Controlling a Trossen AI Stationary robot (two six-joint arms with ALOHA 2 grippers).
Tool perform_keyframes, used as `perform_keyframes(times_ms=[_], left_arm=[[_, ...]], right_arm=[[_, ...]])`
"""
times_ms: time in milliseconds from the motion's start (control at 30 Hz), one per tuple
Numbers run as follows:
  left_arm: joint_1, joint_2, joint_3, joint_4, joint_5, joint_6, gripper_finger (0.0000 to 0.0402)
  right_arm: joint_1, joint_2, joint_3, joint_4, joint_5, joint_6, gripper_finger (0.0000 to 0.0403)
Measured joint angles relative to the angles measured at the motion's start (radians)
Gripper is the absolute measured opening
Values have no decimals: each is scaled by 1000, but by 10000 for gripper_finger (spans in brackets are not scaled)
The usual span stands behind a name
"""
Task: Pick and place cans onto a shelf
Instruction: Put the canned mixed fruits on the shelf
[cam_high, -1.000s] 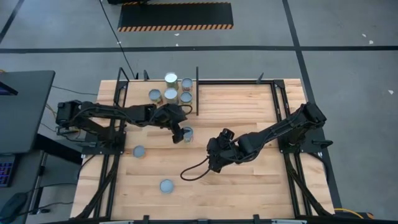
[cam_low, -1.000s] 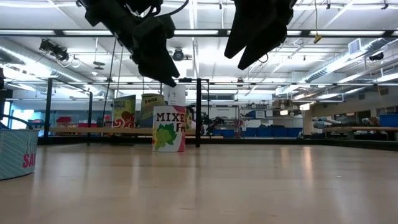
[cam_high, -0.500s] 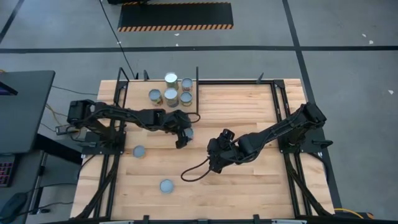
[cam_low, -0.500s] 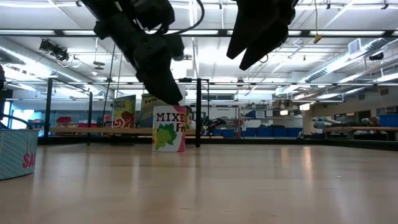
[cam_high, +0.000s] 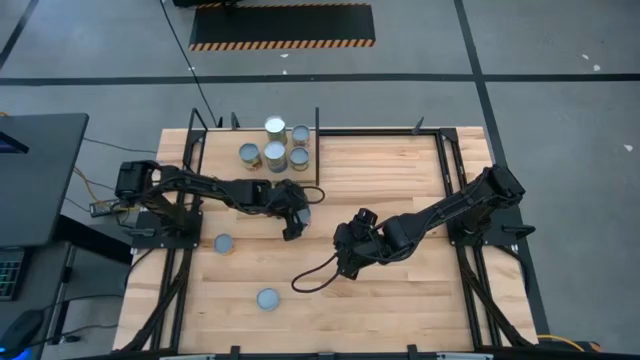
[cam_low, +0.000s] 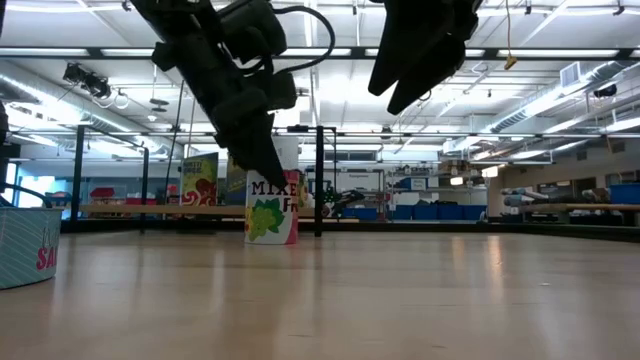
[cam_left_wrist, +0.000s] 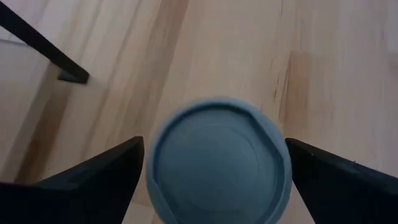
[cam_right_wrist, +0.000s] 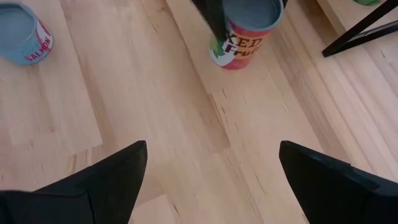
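A can labelled "MIXED Fruit" (cam_low: 273, 207) stands upright on the tabletop near the middle (cam_high: 301, 212). My left gripper (cam_high: 293, 216) is open and low over it. Its fingers stand on either side of the can's round bluish top (cam_left_wrist: 217, 163), and I cannot tell if they touch it. My right gripper (cam_high: 344, 257) is open and empty, raised above the table right of that can (cam_right_wrist: 244, 30). The shelf (cam_high: 222, 160) at the far left carries several cans (cam_high: 274, 154). Two more cans stand on the table at the near left (cam_high: 224, 243) (cam_high: 267, 298).
A black shelf post (cam_low: 319, 180) stands just beyond the "MIXED Fruit" can. A "SALMON" can (cam_right_wrist: 22, 32) shows at the low view's left edge (cam_low: 25, 247). A black cable (cam_high: 312, 275) loops out from my right gripper above the table.
My left gripper has come down over the "MIXED Fruit" can, from above its top to astride it. The can has stayed in place. My right arm has kept still.
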Motion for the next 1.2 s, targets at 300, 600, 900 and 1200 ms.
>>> perform_keyframes(times_ms=[300,600,900,1200], left_arm=[[15,-11,0,-11,16,-22,350],[19,-46,35,-122,35,-13,284],[59,-252,287,-571,-8,134,284],[443,-451,309,-623,-34,411,284]], right_arm=[[0,0,0,-3,-1,0,374],[0,0,0,-3,-1,-1,374],[0,0,0,-5,12,-11,374],[1,0,0,7,44,-65,374]])
